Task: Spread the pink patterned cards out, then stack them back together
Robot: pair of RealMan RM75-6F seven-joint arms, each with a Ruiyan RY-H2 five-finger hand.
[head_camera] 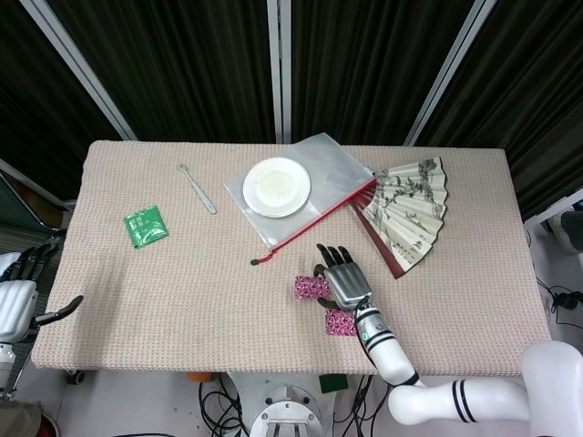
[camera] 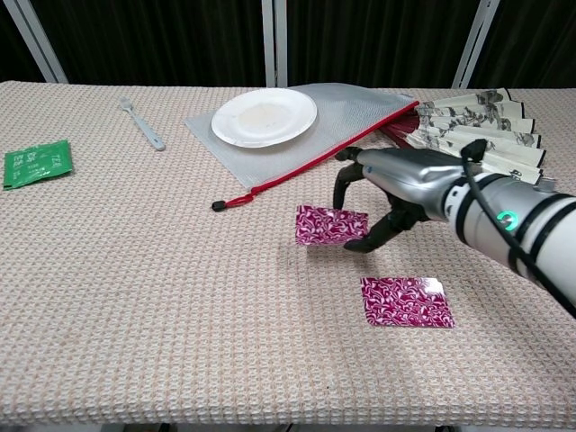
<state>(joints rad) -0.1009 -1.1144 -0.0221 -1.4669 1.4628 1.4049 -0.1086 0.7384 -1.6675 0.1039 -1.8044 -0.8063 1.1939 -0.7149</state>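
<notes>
One pink patterned card (camera: 331, 225) hangs slightly tilted just above the cloth, its right edge pinched between the thumb and fingers of my right hand (camera: 396, 184). In the head view this card (head_camera: 311, 288) sits left of the right hand (head_camera: 342, 278). A second pink patterned card (camera: 405, 301) lies flat on the table nearer the front edge, below and right of the held one; from the head it is seen at the wrist (head_camera: 341, 321). My left hand (head_camera: 18, 291) hangs off the table's left edge, fingers apart and holding nothing.
A white plate (camera: 264, 117) rests on a clear zip pouch with red edging (camera: 360, 108) at the back. An open paper fan (camera: 481, 126) lies behind my right arm. A grey fork (camera: 142, 124) and a green packet (camera: 36, 164) are far left.
</notes>
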